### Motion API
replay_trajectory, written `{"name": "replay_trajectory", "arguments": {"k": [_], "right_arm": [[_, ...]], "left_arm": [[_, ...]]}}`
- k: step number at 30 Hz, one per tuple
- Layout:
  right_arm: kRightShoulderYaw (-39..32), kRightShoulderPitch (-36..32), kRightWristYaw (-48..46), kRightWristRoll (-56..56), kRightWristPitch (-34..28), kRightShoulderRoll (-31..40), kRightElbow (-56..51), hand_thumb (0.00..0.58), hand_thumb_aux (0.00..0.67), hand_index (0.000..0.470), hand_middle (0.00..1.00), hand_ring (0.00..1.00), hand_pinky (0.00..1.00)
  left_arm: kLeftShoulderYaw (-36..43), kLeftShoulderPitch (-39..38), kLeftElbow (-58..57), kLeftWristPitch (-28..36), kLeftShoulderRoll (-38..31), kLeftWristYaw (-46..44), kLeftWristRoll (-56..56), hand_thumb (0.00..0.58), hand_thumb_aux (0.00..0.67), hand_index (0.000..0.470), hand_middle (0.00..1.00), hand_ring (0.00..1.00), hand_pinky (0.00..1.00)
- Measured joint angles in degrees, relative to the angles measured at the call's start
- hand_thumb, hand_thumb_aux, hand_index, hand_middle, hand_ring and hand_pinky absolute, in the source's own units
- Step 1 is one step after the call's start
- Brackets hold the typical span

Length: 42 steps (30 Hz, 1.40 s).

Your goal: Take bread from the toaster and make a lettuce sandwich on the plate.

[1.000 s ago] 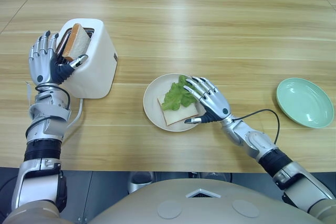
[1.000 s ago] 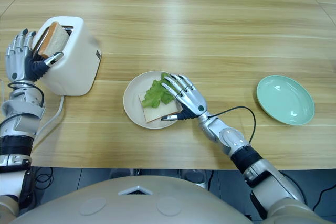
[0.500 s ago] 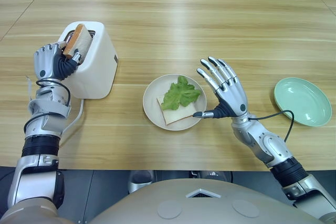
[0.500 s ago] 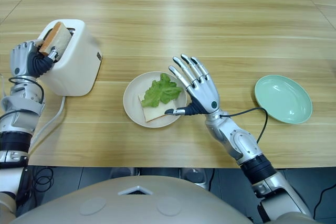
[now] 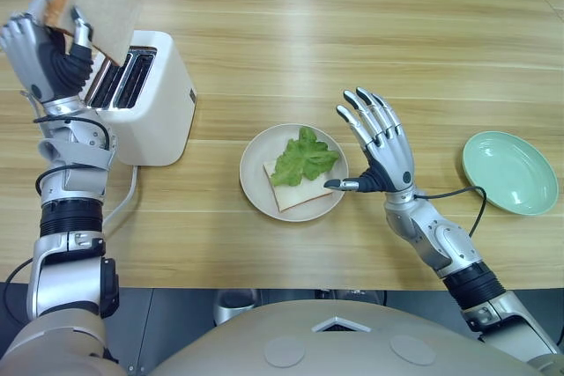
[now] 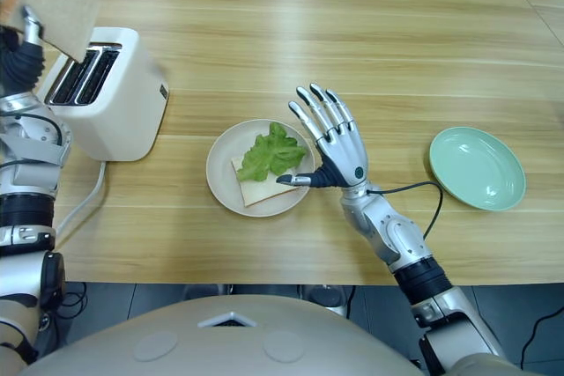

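A bread slice (image 5: 101, 2) is held tilted above the toaster (image 5: 163, 116) by the left hand (image 5: 46, 61), fingers clamped on it, & the right hand (image 5: 381, 151) is seen w/ fingers spread wide, holding nothing, just beside the plate (image 5: 249, 184), where lettuce (image 5: 304, 158) is laid on a 2nd slice (image 5: 295, 196).

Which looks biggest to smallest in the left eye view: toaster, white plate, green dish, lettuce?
1. toaster
2. white plate and green dish: look about alike, too close to rank
3. lettuce
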State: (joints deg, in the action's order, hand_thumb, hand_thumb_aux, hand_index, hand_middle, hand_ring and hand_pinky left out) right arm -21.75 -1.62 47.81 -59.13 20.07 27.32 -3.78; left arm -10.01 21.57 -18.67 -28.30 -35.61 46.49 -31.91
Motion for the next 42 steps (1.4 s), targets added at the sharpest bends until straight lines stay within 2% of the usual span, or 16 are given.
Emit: {"name": "replay_trajectory", "arguments": {"k": [3,6,11,16,23,30,34,42], "right_arm": [[0.6,0.0,0.9,0.0,-0.4,0.0,-0.5,0.0,0.0,0.0,0.0,0.0,0.0],[1.1,0.0,1.4,0.0,-0.3,-0.1,-0.4,0.0,0.0,0.0,0.0,0.0,0.0],[1.2,0.8,1.7,-0.6,1.2,0.8,2.4,0.0,0.0,0.0,0.0,0.0,0.0],[-0.9,1.6,0.8,-2.6,3.9,1.6,4.9,0.0,0.0,0.0,0.0,0.0,0.0],[-2.6,3.0,-2.4,-3.7,7.7,3.7,7.2,0.0,0.0,0.0,0.0,0.0,0.0],[-7.0,3.5,-8.2,-4.6,10.4,4.7,5.3,0.0,0.0,0.0,0.0,0.0,0.0],[-8.0,3.5,-10.5,-4.7,10.5,4.7,2.1,0.0,0.0,0.0,0.0,0.0,0.0],[-12.5,0.0,-18.0,-3.3,10.6,2.8,-11.1,0.0,0.0,0.0,0.0,0.0,0.0]], "left_arm": [[2.8,-1.6,8.1,-5.6,3.1,-4.3,2.7,0.58,0.67,0.46,1.0,1.0,1.0],[10.1,-4.4,13.1,-8.8,7.6,-14.4,8.2,0.58,0.67,0.46,1.0,1.0,1.0],[21.4,-11.8,13.6,-8.2,16.5,-30.5,17.2,0.58,0.67,0.46,1.0,1.0,1.0],[24.2,-16.8,10.0,-7.0,22.5,-37.5,22.1,0.58,0.67,0.46,1.0,1.0,1.0],[25.6,-20.7,6.0,-6.6,25.4,-42.6,21.8,0.58,0.67,0.46,1.0,1.0,1.0],[25.4,-21.5,1.0,-5.8,23.4,-46.1,19.5,0.58,0.67,0.46,1.0,1.0,1.0],[25.2,-20.9,-4.7,-5.4,22.6,-45.9,17.4,0.58,0.67,0.46,1.0,1.0,1.0],[24.9,-17.7,-10.0,-4.9,21.9,-46.0,14.6,0.58,0.67,0.46,1.0,1.0,1.0]]}}
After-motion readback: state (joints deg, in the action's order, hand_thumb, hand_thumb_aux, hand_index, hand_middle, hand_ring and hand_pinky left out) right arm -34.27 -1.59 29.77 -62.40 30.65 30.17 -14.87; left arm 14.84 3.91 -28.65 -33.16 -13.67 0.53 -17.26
